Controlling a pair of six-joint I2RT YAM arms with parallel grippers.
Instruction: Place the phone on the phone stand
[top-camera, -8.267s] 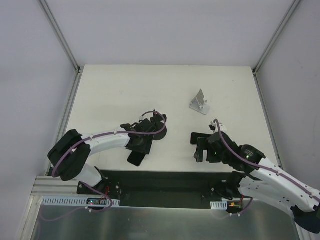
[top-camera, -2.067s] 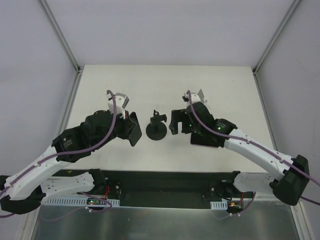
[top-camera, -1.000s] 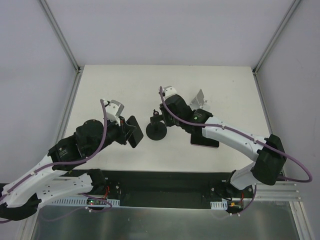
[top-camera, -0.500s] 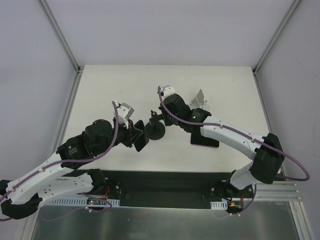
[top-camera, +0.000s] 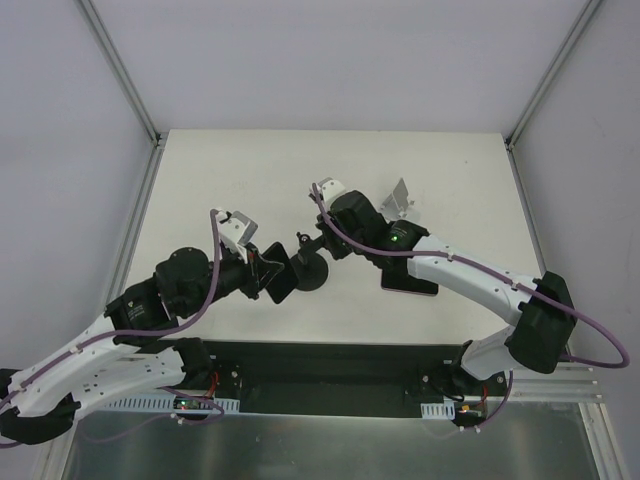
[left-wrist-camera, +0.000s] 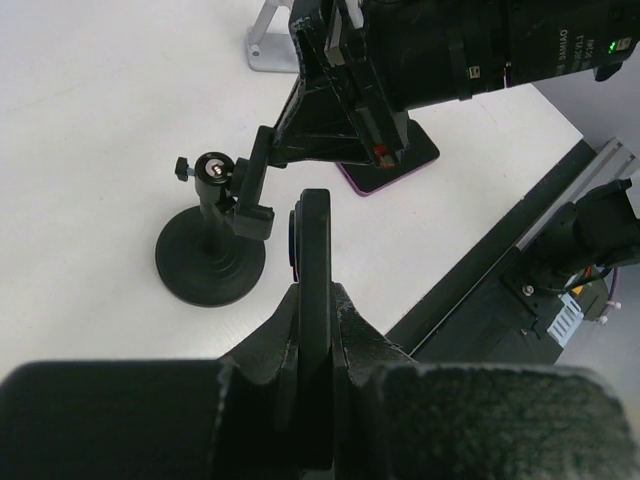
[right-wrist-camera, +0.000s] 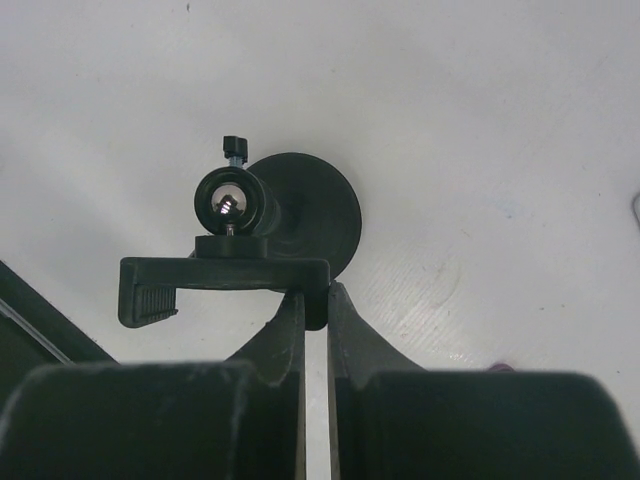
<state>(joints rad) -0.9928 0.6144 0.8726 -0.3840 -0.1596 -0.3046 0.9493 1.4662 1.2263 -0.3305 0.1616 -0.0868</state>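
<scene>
**Two-arm phone mounting, seen from above and from both wrists.** The left gripper (top-camera: 260, 268) is pinching a black phone (top-camera: 277, 281), with its jaws pressing on the two broad faces. In the left wrist view the phone (left-wrist-camera: 314, 235) is showing edge-on and upright, rising out of the left gripper (left-wrist-camera: 314, 312). It is being held off the table (top-camera: 230, 180), just beside the left side of the phone stand (top-camera: 310, 270). Whether the phone and stand are touching cannot be told. The phone stand (left-wrist-camera: 210, 268) is standing on its round base (right-wrist-camera: 305, 210) near the middle of the table, with a ball head and a small thumbscrew at the top of its post. The right gripper (top-camera: 318, 243) is reaching in from the far right side and gripping the phone stand by its clamp bracket (right-wrist-camera: 225, 275). Its jaws are closing tightly on a tab of that bracket, as the right wrist view shows at the right gripper (right-wrist-camera: 314, 303). A second phone (top-camera: 408, 282) with a purple edge is lying flat under the right arm, well apart from the stand. A silver stand (top-camera: 398, 203) is sitting beyond it, toward the far edge.
</scene>
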